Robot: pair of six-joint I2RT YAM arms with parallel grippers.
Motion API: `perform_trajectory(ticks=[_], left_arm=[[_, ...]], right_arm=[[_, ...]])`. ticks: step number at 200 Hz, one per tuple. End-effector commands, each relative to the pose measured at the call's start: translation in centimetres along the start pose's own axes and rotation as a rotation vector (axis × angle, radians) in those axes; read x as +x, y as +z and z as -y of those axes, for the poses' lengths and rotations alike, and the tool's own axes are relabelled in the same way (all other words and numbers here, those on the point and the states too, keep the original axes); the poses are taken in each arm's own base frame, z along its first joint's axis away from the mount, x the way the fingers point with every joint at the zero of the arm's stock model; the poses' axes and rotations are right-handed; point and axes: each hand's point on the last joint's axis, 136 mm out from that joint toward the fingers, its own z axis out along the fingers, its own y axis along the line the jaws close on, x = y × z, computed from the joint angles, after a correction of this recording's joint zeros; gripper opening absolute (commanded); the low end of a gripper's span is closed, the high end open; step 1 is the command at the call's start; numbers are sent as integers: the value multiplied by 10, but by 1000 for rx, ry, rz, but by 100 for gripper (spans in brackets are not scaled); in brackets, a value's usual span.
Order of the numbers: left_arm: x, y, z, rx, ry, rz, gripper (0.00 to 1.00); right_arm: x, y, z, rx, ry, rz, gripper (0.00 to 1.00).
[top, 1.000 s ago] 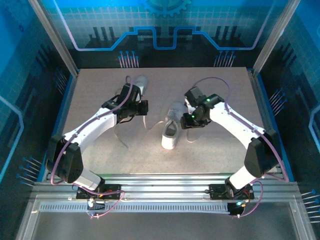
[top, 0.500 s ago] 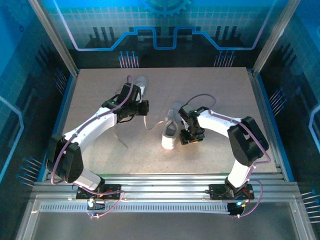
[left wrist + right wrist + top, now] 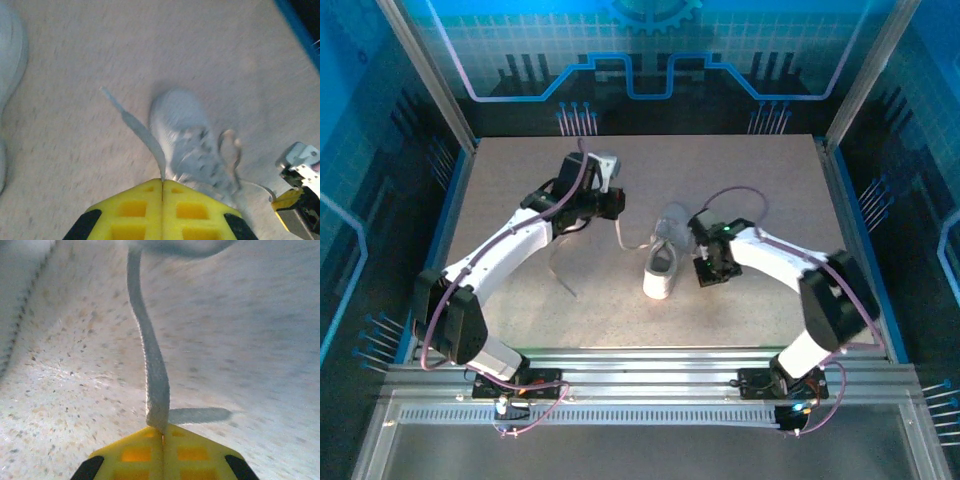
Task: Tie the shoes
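Now right fingers [image 3: 131,456] have clamped a lace [image 3: 150,365].

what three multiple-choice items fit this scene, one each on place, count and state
1. Relative to the centre shoe, the right end effector is: A) to its right B) to its left C) on top of it
2. Shoes on the table: A) one B) two C) three
3. The left end effector is: A) wide open B) shut on a lace C) shut on a sole

1A: the top view shows it beside the shoe's right side.
2B: the centre shoe plus the far shoe by the left arm.
3B: its yellow fingers pinch the lace.
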Motion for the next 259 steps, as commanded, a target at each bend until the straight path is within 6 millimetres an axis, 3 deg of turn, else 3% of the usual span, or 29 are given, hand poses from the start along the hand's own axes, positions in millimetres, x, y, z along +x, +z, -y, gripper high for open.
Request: perform_trajectory(ticks=[1,24,51,99,135,146,169,192,225,259], left_arm=[[-50,-8,42,134,90,110,0],[-74,1,80,205,159,141,0],[-81,30,119,278,215,135,0],[-48,111,168,353,250,15,0],[-21,159,180,367,250,-62,0],[-17,166,180,369,247,-79,18],[-24,163,181,361,270,-70,44],[-42,147,172,338,274,-34,56],[-66,118,131,285,179,10,62],[-78,79,70,209,69,89,62]], right_arm=[[-18,-52,31,1,89,171,0],[-25,-89,44,-49,132,291,0],[-25,-104,47,-100,150,311,0],[-17,-107,54,-131,187,306,0],[-15,-113,66,-135,230,329,0],[-14,-114,69,-132,235,326,0],[-18,-116,73,-115,230,317,0],[-31,-121,71,-118,218,311,0],[-67,-130,50,-118,131,311,0],[-115,-136,7,-109,-15,290,0]])
